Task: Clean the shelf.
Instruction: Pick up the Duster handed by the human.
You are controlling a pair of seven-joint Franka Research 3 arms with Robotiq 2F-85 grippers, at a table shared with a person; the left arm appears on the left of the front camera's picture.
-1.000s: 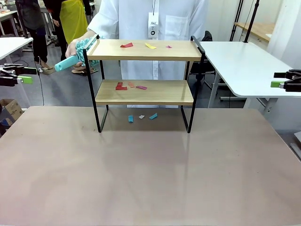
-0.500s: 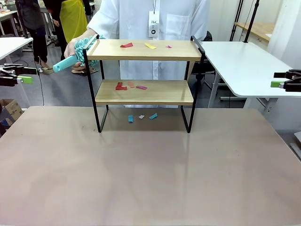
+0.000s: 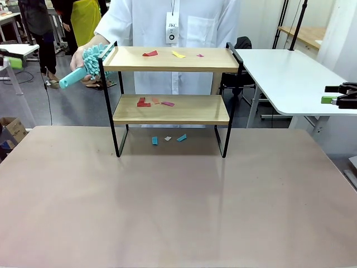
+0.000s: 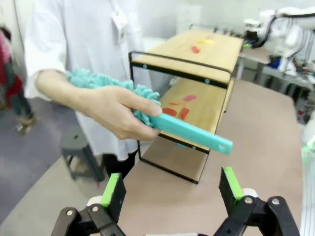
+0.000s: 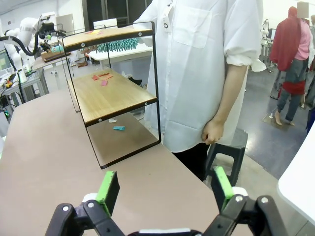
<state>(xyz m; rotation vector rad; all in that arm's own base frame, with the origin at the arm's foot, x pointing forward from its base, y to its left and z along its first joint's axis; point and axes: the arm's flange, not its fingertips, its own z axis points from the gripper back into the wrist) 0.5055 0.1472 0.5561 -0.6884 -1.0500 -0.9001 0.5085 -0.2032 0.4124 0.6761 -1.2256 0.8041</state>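
The shelf (image 3: 170,59) stands at the table's far middle, with two wooden boards in a black frame. Coloured paper scraps (image 3: 149,53) lie on its top board, and more scraps (image 3: 144,103) on the lower board. A person's hand (image 3: 85,60) holds a teal duster (image 3: 89,62) at the shelf's top left corner. In the left wrist view the duster (image 4: 189,132) hangs just ahead of my open left gripper (image 4: 171,189), handle toward it. That left gripper (image 3: 12,60) is blurred at the far left edge. My right gripper (image 3: 330,94) hovers open at the far right; in its wrist view the gripper (image 5: 165,186) faces the shelf (image 5: 110,96) end-on.
Blue and white scraps (image 3: 154,140) lie on the table (image 3: 178,201) under the shelf. A white side table (image 3: 284,78) stands at the right rear. The person's other hand (image 5: 214,132) hangs by their side. Other people stand in the background at the left.
My left gripper has risen at the left edge. The person has shifted slightly left, and the duster's handle end has moved left and a little lower. The right gripper has not moved.
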